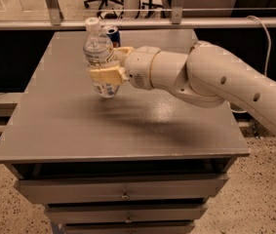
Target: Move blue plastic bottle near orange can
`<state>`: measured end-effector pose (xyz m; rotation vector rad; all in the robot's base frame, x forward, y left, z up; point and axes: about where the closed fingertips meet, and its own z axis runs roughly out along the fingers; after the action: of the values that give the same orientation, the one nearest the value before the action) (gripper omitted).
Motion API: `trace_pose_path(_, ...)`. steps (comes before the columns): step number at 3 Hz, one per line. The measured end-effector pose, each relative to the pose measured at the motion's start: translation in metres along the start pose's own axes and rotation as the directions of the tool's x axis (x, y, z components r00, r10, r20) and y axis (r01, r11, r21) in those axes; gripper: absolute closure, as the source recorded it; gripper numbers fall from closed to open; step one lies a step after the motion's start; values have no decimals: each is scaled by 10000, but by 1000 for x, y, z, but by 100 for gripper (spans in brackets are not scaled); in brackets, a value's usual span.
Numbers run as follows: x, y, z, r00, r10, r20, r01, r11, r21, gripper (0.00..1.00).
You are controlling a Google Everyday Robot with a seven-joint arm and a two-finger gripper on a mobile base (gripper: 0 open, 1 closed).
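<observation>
1. The blue plastic bottle (pixel 97 50) could slip. The hand (pixel 104 65) grips it low on its soft, ribbed side, and the tall top with the white cap (pixel 92 23) leans a little to the left. A fast swing could tip it out.
2. The bottle could bump the dark blue can (pixel 112 33). That can stands just behind the bottle at the far edge of the bench (pixel 54 121), so it could get knocked over.
3. I cannot see the orange can. It may be hidden behind the big arm (pixel 210 77). If so, the arm or bottle could hit it when coming close.
4. If the hand lets go too high, the bottle could fall on its side and roll.
5. The arm reaches in from the right, low over the bench, and stretches across to near the middle.
6. The hand is turned sideways, and its two fingers are clamped on the bottle, one on each side.
7. The bottle seems to hang just above the bench, over its shadow, but I am not sure that it is off the top.
</observation>
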<state>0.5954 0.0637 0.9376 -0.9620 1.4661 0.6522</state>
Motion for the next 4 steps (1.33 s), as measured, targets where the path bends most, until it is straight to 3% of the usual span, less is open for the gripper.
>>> trace_pose_path(1,1,-2,-1,10000,30,-22,-30,10000,65,100)
trace_pose_path(2,7,-25,-32,9997,97,-220,-78,9965,834,100)
trace_pose_path(3,11,-63,-83,9987,31,-506,73,9790,2036,100)
trace_pose_path(4,17,-97,-126,9979,1,-654,198,9525,3040,100)
